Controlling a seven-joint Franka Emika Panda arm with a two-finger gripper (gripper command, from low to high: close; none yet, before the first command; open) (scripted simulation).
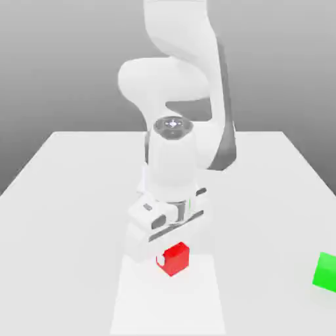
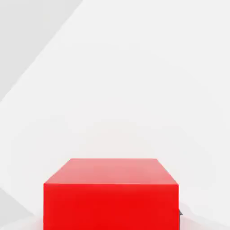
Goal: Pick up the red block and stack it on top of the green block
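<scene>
Plain red block (image 1: 174,258) on the white table (image 1: 65,197), gripper (image 1: 164,252) clamped on it

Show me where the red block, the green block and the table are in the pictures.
red block (image 1: 174,258), exterior view, on its front face.
green block (image 1: 326,271), exterior view, on its visible side at the right edge.
table (image 1: 72,197), exterior view, on a bare part of its top.

No lettering to call anywhere here: the red block (image 1: 174,258) shows plain faces, the green block (image 1: 325,271) is just as bare, and the white arm (image 1: 172,164) carries no brand, number or sign that can be read. The table (image 1: 72,197) is unmarked too.
</scene>
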